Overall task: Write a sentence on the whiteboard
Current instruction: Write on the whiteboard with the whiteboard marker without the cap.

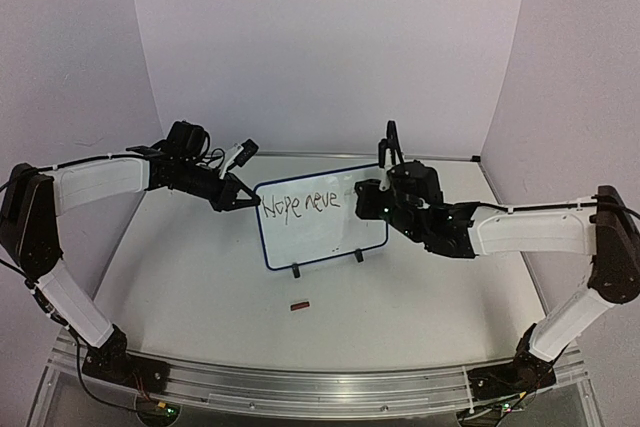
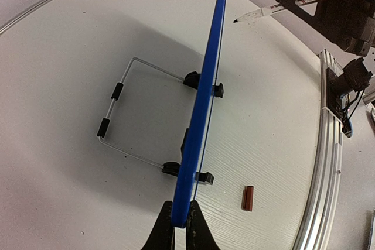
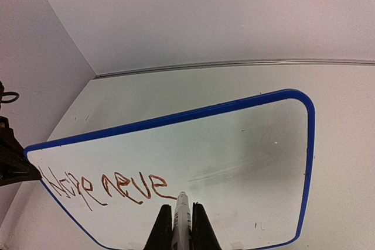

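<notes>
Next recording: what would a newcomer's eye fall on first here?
The blue-framed whiteboard standing mid-way across the table, bearing the unfinished sentence "Hope neve". The left gripper pinches its left edge, while the right gripper holds a marker just after the last letter.

A small reddish-brown block (image 1: 299,304) lies on the white table (image 1: 200,287) near a metal rail (image 1: 320,392).
</notes>
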Robot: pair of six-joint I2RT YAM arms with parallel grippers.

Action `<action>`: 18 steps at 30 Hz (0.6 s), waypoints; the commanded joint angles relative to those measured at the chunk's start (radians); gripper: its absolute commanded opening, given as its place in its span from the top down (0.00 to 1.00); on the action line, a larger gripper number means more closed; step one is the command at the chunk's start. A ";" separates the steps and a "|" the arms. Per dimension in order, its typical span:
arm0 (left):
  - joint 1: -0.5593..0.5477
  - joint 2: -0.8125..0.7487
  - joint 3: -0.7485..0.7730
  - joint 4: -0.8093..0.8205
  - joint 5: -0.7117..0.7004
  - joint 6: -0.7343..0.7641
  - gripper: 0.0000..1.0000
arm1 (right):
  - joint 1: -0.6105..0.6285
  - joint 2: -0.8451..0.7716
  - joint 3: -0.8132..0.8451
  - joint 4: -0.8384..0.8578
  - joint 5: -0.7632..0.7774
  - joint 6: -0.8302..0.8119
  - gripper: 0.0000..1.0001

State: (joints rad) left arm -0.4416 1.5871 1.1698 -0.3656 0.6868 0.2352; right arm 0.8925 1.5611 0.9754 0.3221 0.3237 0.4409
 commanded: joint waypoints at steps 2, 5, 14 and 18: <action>-0.005 0.019 0.001 -0.007 -0.066 0.040 1.00 | -0.002 0.031 0.075 0.048 -0.004 -0.030 1.00; -0.006 0.019 0.001 -0.007 -0.065 0.040 1.00 | -0.002 0.046 0.088 0.049 -0.006 -0.033 1.00; -0.006 0.021 0.001 -0.006 -0.065 0.040 1.00 | -0.001 0.073 0.097 0.045 0.009 -0.029 1.00; -0.006 0.022 0.001 -0.006 -0.064 0.040 1.00 | -0.002 0.081 0.096 0.025 0.024 -0.021 1.00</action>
State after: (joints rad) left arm -0.4431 1.5871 1.1698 -0.3653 0.6865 0.2352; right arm 0.8925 1.6265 1.0382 0.3477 0.3230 0.4194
